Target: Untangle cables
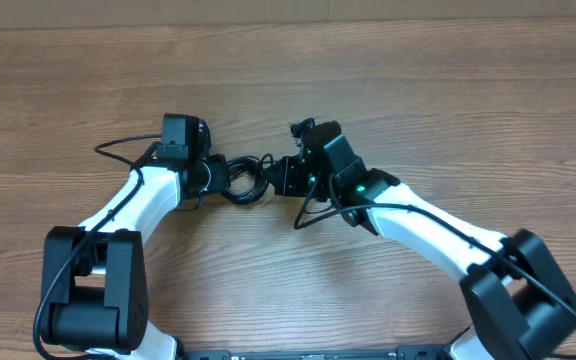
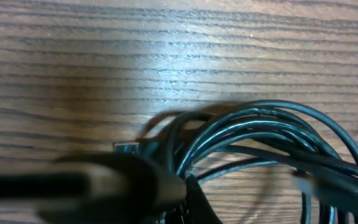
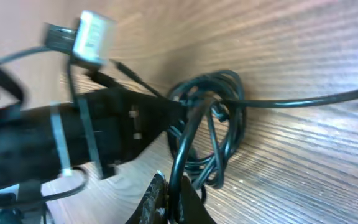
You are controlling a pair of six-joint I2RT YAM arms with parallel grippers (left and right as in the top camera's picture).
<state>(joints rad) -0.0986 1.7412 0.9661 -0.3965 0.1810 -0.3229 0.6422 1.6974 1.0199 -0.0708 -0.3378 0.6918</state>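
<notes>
the cables (image 1: pixel 245 181) lie coiled at frame centre, between my grippers. my left gripper (image 1: pixel 218 178) and right gripper (image 1: pixel 281 177) are both pinched shut on strands at opposite edges. i judge the cords light, limp, slick; best held at single strands near plugs.

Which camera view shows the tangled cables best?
The right wrist view: the cables appear there as a nearly whole coil, with one strand running off to the right. The left wrist view shows only some loops, very close and cut off by the frame edge. Overhead, they are just a small dark knot.
</notes>
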